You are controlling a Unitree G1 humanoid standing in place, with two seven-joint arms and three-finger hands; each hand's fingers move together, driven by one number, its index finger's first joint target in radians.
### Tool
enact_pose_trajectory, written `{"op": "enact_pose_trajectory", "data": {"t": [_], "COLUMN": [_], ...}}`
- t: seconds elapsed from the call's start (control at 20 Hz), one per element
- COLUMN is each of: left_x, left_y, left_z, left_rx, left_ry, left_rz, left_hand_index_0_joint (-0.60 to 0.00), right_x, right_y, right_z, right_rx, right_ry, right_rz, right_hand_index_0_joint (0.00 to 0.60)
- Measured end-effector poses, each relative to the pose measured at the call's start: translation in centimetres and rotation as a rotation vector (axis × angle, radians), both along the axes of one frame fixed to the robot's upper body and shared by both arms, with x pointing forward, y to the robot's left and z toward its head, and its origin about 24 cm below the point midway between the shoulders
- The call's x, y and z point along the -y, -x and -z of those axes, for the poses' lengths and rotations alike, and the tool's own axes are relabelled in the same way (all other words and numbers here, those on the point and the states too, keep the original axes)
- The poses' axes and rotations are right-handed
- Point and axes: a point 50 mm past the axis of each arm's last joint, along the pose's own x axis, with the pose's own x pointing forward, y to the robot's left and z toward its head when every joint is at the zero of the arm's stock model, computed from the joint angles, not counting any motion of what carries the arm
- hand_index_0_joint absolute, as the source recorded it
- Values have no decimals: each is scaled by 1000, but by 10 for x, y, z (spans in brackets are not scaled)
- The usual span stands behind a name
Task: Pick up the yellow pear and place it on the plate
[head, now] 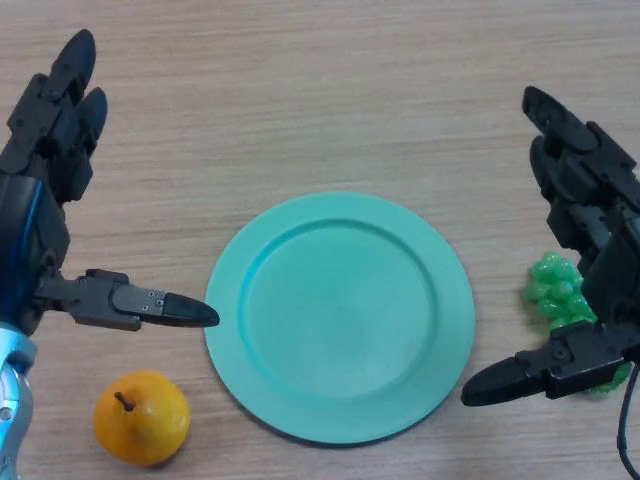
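One yellow pear (142,417) beside plate (340,316), green grapes (560,290) under right hand (590,260)

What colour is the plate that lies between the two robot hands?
The plate is plain turquoise green, with no pattern; the head view shows it fully.

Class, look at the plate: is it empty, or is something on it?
Empty. The plate shows only bare green surface; the pear sits on the table at its lower left, apart from the rim.
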Motion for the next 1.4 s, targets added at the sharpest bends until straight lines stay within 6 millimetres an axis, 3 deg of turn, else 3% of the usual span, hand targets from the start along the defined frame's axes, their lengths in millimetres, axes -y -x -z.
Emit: {"op": "enact_pose_trajectory", "data": {"t": [0.45,0.65,0.8,1.0,1.25,1.4], "left_x": [-4,-1,-4,-25,-42,-53], "left_y": [0,11,22,42,66,70], "left_z": [-4,-8,7,19,39,73], "left_rx": [16,20,-46,-44,-68,-171], "left_ry": [-4,-3,43,89,44,54], "left_rz": [-19,-12,11,-97,-149,-153], "left_hand_index_0_joint": [0,0,0,0,0,0], "right_x": [0,-1,-2,-1,0,0], "right_y": [-2,-3,-5,-9,-13,-14], "right_z": [0,-1,-2,4,7,7], "right_rx": [0,-2,-4,-34,-49,-54], "right_ry": [0,1,3,24,24,28], "right_rz": [-2,-5,-12,-9,-4,-16], "right_hand_index_0_joint": [0,0,0,0,0,0]}}
